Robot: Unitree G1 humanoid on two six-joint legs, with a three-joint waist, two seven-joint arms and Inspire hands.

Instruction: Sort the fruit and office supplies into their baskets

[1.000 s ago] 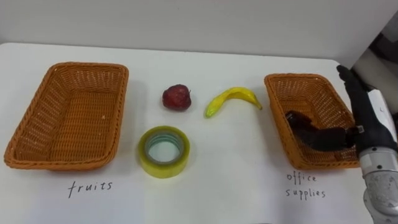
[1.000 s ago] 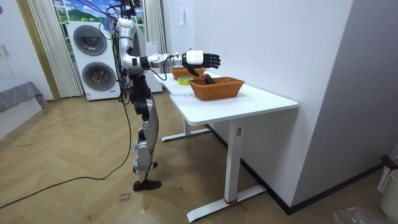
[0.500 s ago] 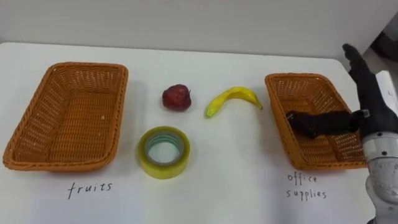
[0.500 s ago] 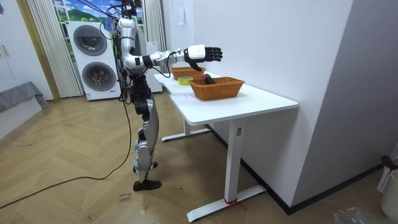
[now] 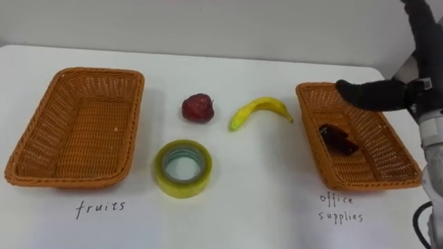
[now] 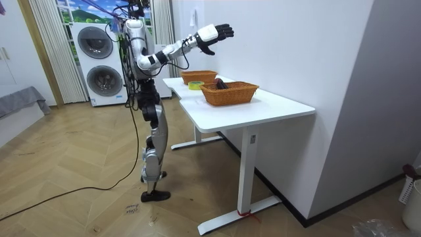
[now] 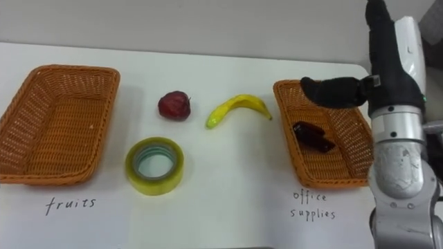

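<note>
A dark small office item [image 5: 338, 138] lies alone in the right wicker basket [image 5: 311, 131] labelled for office supplies. My right hand [image 5: 423, 48] is raised well above that basket, open, thumb stretched out to the left and holding nothing; the room view shows it high over the table [image 6: 214, 33]. On the white table between the baskets are a red apple [image 5: 197, 108], a yellow banana [image 5: 259, 111] and a roll of yellowish tape [image 5: 183, 168]. Nothing lies in the left wicker basket [image 5: 41, 131], labelled for fruits.
The white table [image 5: 263, 207] carries handwritten labels near its front edge under each basket. I stand at the table's long side in the room view, with washing machines [image 6: 102, 62] behind me. A wall runs along the table's far edge.
My right hand has lifted from low over the right basket to high above it. The dark item stays lying in the basket, uncovered now.
</note>
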